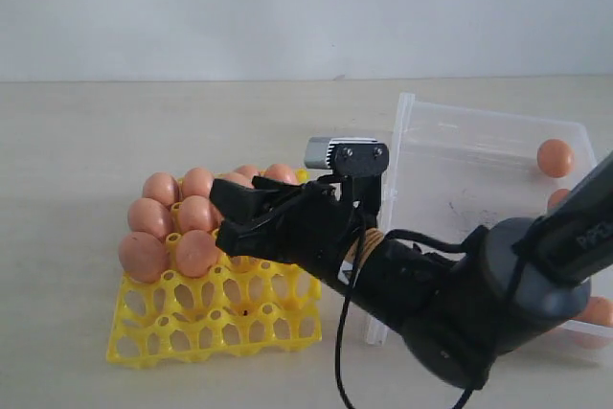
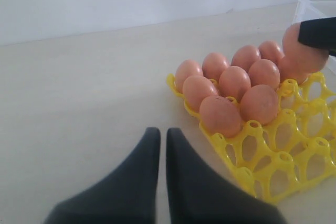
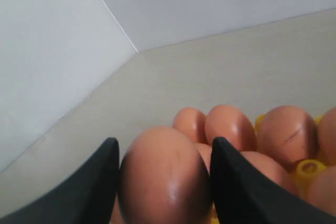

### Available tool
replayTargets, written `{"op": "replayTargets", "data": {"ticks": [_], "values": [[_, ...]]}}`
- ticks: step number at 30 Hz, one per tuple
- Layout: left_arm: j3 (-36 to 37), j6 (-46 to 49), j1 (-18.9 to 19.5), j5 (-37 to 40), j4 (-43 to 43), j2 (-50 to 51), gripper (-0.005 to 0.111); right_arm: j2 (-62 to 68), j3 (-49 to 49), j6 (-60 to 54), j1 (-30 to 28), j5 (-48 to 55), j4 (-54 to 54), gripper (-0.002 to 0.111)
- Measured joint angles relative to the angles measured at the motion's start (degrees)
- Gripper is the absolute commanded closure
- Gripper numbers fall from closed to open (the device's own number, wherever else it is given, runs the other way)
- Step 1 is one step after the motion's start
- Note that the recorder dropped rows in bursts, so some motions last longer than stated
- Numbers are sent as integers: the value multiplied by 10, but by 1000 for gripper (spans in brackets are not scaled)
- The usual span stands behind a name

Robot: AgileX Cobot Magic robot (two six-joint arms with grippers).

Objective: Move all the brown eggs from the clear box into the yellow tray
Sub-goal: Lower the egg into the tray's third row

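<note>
In the exterior view, my right gripper [image 1: 220,213] reaches across from the box side and hangs over the tray [image 1: 172,332]. It is just beside the eggs [image 1: 196,251] that fill the tray's far-left cups. The box [image 1: 450,141] sits just right of the tray, and a few loose eggs [image 1: 555,157] lie along its right side. From here my own arm hides what the jaws hold.

In the left wrist view, my left gripper [image 2: 158,148] hangs well above the table [image 2: 79,103], near a corner of the tray [image 2: 262,156]. Its fingers are together with only a slit between them and nothing in it. The eggs [image 2: 233,81] sit packed in their cups. At the far edge, one black finger [image 2: 320,32] of my other arm presses on the held egg [image 2: 299,53], which is above the tray's far side. It is clear of the cups.

In the right wrist view, my right gripper [image 3: 165,148] is clamped on the held egg [image 3: 165,182], with both fingers [image 3: 94,182] against its sides. The tray's eggs [image 3: 228,124] lie just beyond, with a bit of yellow tray [image 3: 307,169] among them.
</note>
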Motion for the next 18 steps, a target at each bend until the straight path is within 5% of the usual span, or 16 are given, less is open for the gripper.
{"op": "replayTargets", "data": {"ticks": [18], "values": [[0, 0, 0, 0, 0, 0, 103, 32, -2, -30, 111, 0, 245, 108]]}}
